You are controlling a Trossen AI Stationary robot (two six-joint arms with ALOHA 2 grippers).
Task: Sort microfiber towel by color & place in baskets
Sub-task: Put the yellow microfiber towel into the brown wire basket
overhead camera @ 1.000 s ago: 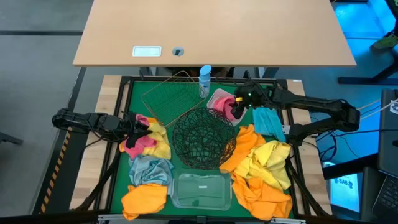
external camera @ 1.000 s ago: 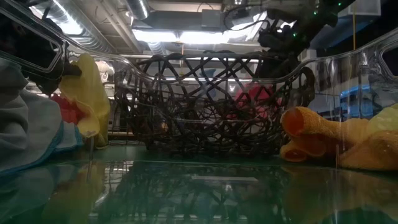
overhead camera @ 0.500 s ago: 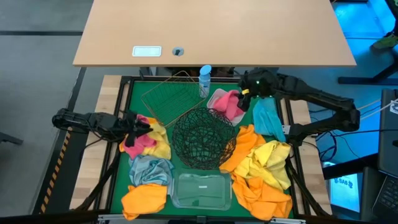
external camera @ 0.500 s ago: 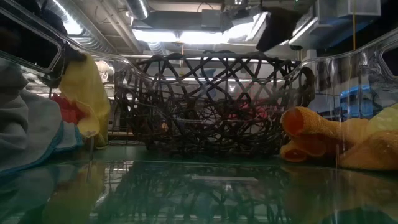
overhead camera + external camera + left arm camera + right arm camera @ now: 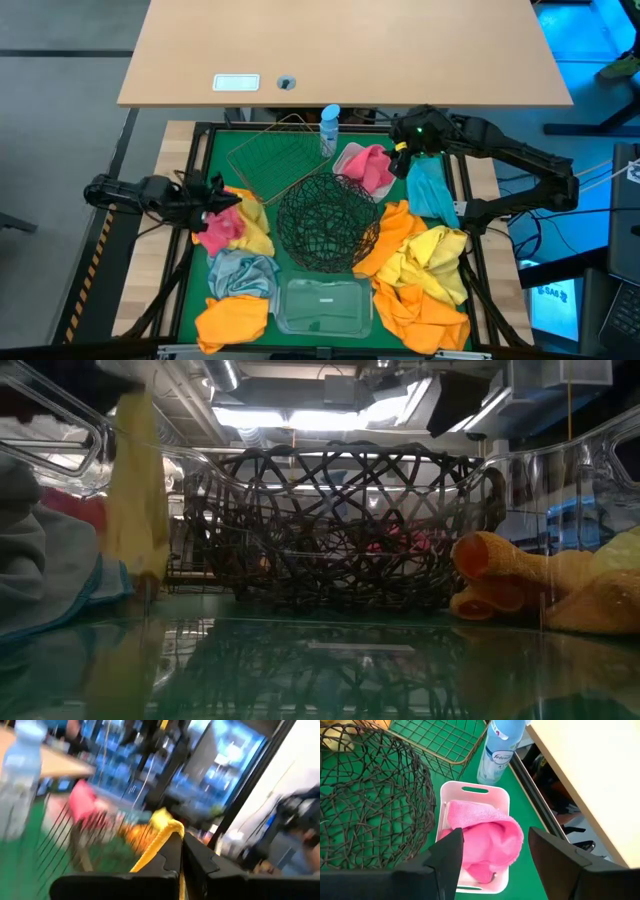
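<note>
At the left of the overhead frame, the left gripper is seen clamped shut on a yellow towel, with a pink towel just beside it. At upper right, the right gripper is held with fingers partly open and empty above a white tray, in which another pink cloth is lying. A black wire bowl is placed at centre, a clear tub below it, and a copper basket above left.

Two dark jointed arms, black blocky fingers, small green light on the right wrist
</note>
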